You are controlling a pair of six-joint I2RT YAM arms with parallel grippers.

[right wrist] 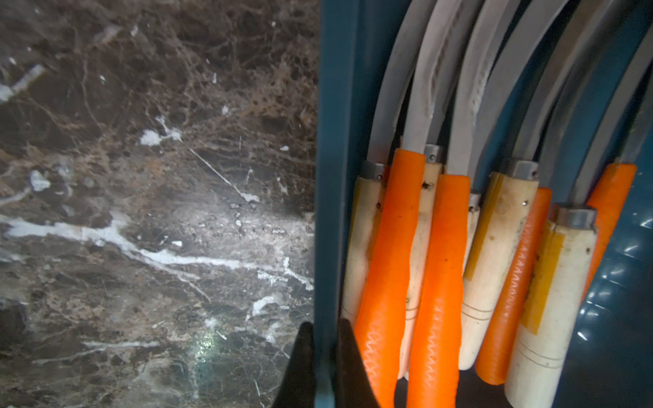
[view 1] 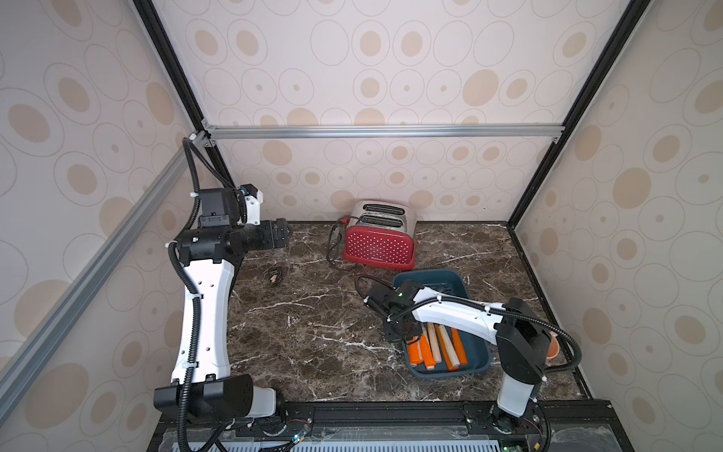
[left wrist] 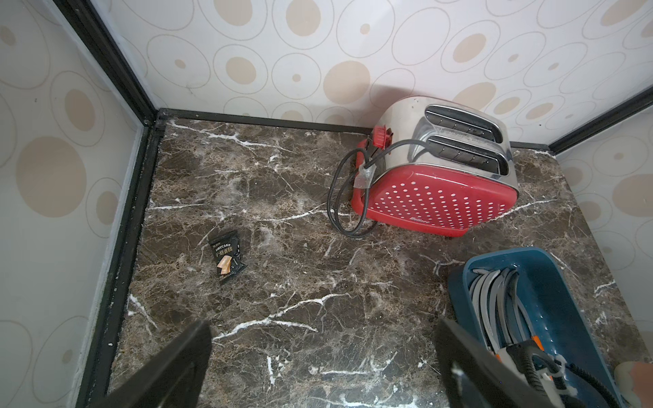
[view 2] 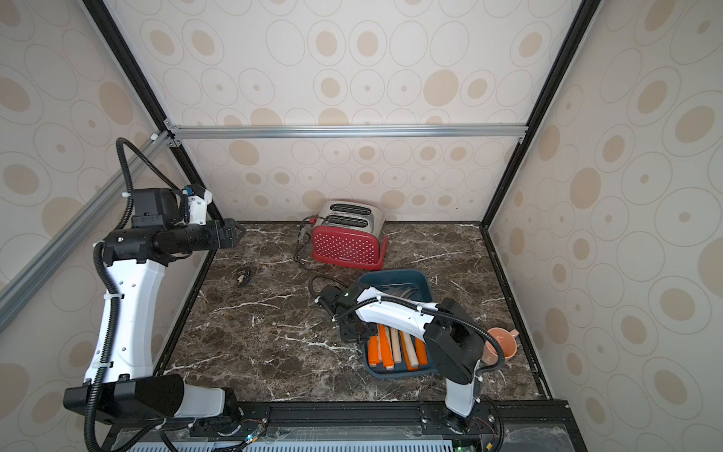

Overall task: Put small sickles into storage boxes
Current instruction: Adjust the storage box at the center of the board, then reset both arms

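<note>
Right hand clamped on the storage box wall, tools all inside

Black fingers straddle the teal rim, one outside over the table, one inside just beside the nearest orange handle, and they pinch the wall itself, not a tool. Look at the small sickles: side by side in the box, blades curving away, none visible loose on the table, so this reads as a tidy-up shift of the box. Slide it flat, no tilt, or the handles ride over each other; release wide, lift straight. Up high and well apart, the left hand hangs open.
</note>
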